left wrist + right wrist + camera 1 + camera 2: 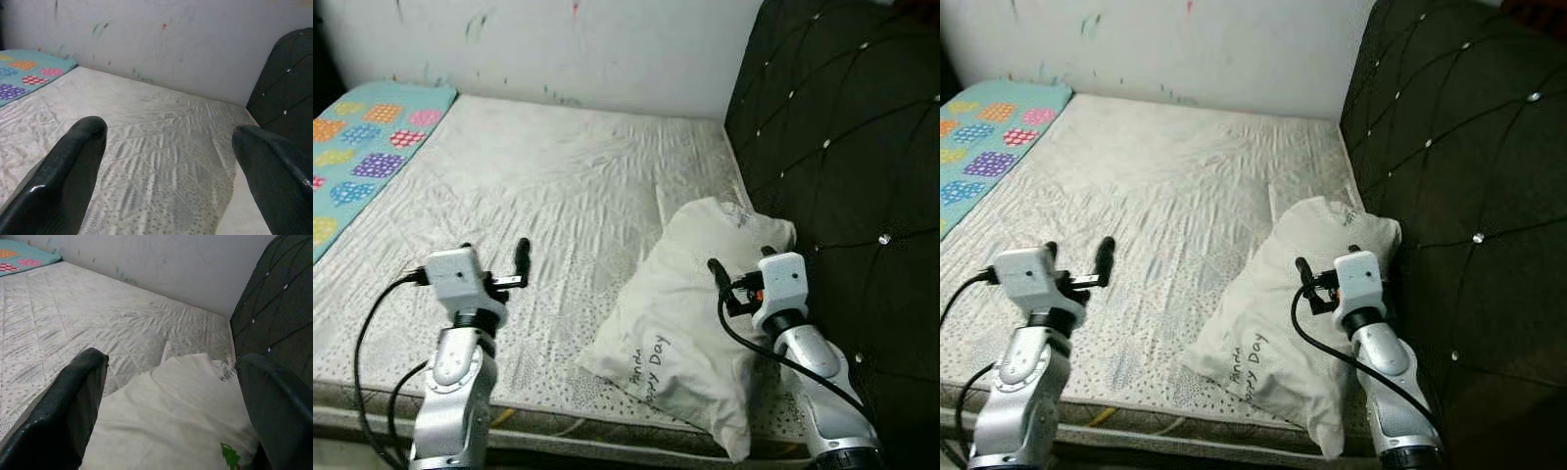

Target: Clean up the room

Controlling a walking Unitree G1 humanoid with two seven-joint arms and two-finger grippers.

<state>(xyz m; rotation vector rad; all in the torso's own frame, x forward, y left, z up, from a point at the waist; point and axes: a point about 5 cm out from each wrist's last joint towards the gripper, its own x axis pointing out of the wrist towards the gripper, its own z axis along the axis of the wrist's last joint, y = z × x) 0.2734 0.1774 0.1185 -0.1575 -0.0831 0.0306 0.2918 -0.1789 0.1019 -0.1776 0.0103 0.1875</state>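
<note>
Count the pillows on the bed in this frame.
1. A white pillow lies on the mattress near its front edge, against the black headboard, under the right gripper. Nothing seems to hide another.

The pillow point(690, 323) is partly covered by the right arm, and its lower corner runs close to the picture's bottom edge. Its printed lettering (something like "Happy Day") is too small to read with certainty. The patterned blanket point(362, 147) is cut off by the left edge. The tufted headboard point(842, 147) runs past the top and right edges. The bed point(1156, 186) is cut off below, its frame unseen.
</note>
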